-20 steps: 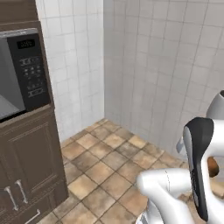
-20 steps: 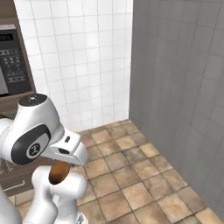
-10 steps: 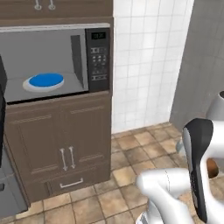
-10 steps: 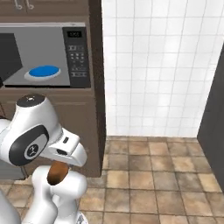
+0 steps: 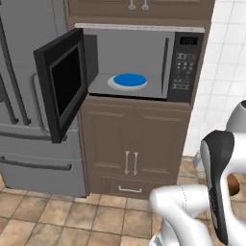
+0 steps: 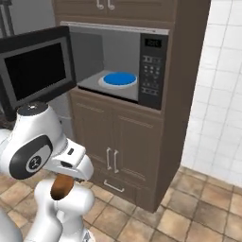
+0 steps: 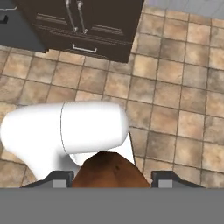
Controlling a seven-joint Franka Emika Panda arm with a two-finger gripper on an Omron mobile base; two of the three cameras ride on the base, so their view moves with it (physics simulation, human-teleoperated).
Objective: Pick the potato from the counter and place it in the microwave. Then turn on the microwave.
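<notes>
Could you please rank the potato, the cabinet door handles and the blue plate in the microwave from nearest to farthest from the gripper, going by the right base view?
1. The potato, held in the gripper itself, low at the left.
2. The cabinet door handles, on the brown doors below the microwave, right of the gripper.
3. The blue plate, up inside the open microwave, highest and deepest.

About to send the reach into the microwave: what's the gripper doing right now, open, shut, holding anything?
Gripper: shut on the potato, which sits brown between the two fingertips, tucked low over the tiled floor.
</notes>
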